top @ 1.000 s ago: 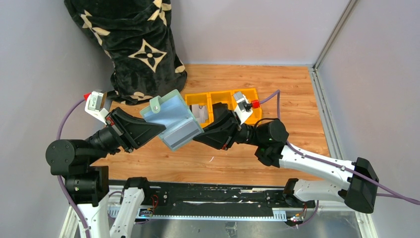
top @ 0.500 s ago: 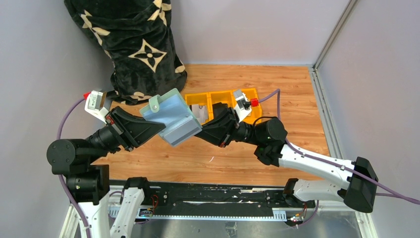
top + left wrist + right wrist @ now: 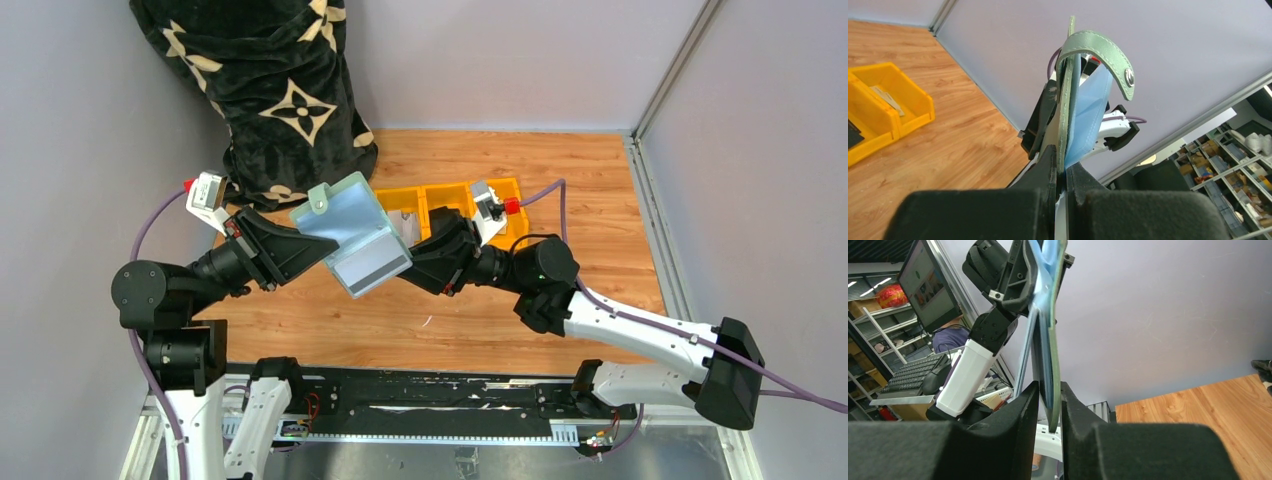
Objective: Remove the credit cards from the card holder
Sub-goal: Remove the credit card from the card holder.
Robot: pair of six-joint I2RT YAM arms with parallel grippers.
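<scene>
– While the left gripper (image 3: 1062,161) is clamped tight on one edge of the card holder (image 3: 352,232), where does that wallet actually sit?

– Off the table (image 3: 580,180), held up in the air between the two arms, just in front of the yellow tray (image 3: 512,186). It hangs open and tilted. The snap tab (image 3: 1108,55) curls free at the top and the bluish clear sleeves (image 3: 345,222) are fanned out.

– And the right gripper (image 3: 1048,390)?

– Its jaws stand a little apart, astride the opposite edge, with the green cover and a sleeve leaf between them. Whether they press or merely straddle cannot be told from its wrist view.

– How would the credit cards (image 3: 368,268) handle?

– By the look of them they are thin, stiff, light and slick. One pale face shows through the lowest sleeve. The sleeves look like soft film, and the holder itself is floppy, so it would probably bend around a single pinch.

– So where should the robot take hold?

– Probably on a card's free edge at the mouth of its pocket, with the pads flat on both faces, drawing it out in line with the sleeve. No view shows how much edge stands clear. If the fingers catch film along with plastic, the whole leaf will likely drag. A light pinch on so smooth a surface could also slide off.
</scene>
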